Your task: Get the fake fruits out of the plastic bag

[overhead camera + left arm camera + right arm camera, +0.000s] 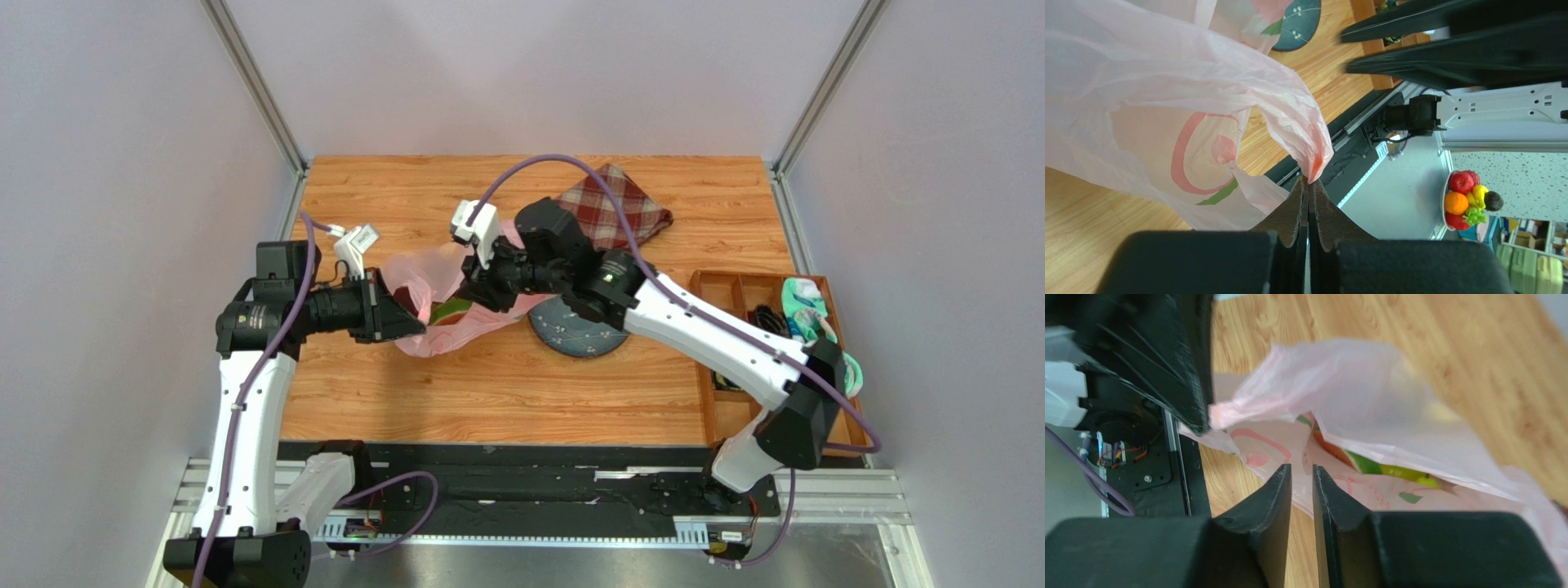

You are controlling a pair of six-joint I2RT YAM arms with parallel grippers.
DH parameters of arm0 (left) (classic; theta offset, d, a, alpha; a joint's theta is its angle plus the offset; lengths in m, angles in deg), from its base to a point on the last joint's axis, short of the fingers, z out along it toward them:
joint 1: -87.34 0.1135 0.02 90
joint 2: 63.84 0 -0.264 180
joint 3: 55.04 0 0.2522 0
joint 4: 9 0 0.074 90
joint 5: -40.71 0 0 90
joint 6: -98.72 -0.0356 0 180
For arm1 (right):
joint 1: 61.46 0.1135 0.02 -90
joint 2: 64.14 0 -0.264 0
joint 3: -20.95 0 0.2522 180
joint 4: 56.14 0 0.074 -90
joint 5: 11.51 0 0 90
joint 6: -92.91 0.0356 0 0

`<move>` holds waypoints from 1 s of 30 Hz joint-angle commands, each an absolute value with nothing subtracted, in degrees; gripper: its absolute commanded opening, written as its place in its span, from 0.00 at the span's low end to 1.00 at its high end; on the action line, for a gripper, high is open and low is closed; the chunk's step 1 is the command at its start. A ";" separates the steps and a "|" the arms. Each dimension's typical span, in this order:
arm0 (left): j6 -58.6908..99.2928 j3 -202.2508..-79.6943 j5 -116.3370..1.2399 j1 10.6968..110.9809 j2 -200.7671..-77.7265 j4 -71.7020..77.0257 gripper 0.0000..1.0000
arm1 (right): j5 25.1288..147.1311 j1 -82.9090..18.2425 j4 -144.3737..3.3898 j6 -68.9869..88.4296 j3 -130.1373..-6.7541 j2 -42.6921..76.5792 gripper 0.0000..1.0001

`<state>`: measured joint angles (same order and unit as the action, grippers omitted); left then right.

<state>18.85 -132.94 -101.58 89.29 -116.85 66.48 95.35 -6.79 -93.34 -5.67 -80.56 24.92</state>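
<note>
Top view: I am watching the plastic bag lying on the tabletop, left tool at its 9 o'clock, right tool at 1 o'clock.
Left wrist: left tool is clenching the bag's edge.
Right wrist: right tool is standing slightly parted, empty; fake fruits are showing inside the bag.

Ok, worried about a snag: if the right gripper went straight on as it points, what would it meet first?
Most likely the plastic bag, whose pink film lies just beyond the fingers of the right gripper; the exact gap is unclear.
</note>
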 commanded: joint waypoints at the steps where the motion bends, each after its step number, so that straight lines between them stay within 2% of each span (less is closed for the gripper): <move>1: 18.74 -136.22 -103.69 89.80 -115.35 66.29 0.00 | 93.00 -6.79 -93.98 -0.17 -79.92 30.16 0.19; 9: 20.58 -130.69 -107.56 93.22 -111.14 68.40 0.00 | 83.86 -6.45 -87.83 12.39 -83.60 43.78 0.21; 12: 20.68 -129.01 -107.73 94.37 -110.25 68.05 0.00 | 78.59 -4.60 -85.02 14.85 -85.70 49.49 0.36; 13: 20.41 -129.36 -107.47 94.46 -110.42 68.05 0.00 | 75.53 -4.25 -84.49 15.03 -86.41 50.90 0.46; 14: 20.06 -129.53 -107.38 94.46 -110.16 68.22 0.00 | 74.72 -3.98 -83.01 14.77 -87.55 53.52 0.50; 17: 19.18 -129.97 -106.59 94.54 -109.72 68.92 0.00 | 72.34 -2.14 -83.08 10.47 -88.53 56.70 0.50; 20: 17.86 -129.80 -105.98 94.46 -109.37 69.80 0.00 | 72.43 -1.17 -83.43 9.67 -82.66 54.88 0.51; 21: 17.43 -129.63 -105.80 94.54 -109.28 69.89 0.00 | 72.60 -1.08 -83.43 9.76 -78.55 53.82 0.55; 22: 17.34 -129.19 -105.71 94.55 -109.19 69.72 0.00 | 72.95 -0.91 -83.17 9.41 -77.37 52.94 0.64; 24: 17.42 -128.66 -105.80 94.63 -109.45 69.37 0.00 | 72.52 -0.90 -83.08 8.36 -76.66 51.62 0.70; 25: 17.51 -128.22 -106.06 94.55 -109.54 68.93 0.00 | 71.21 -0.90 -83.17 7.75 -78.31 51.70 0.76; 30: 16.90 -127.87 -105.89 94.54 -110.51 68.84 0.00 | 67.51 -0.90 -82.81 3.96 -85.96 54.86 0.84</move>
<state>18.37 -128.05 -105.12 94.12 -110.14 69.36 72.18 -0.53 -86.32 7.25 -78.98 55.52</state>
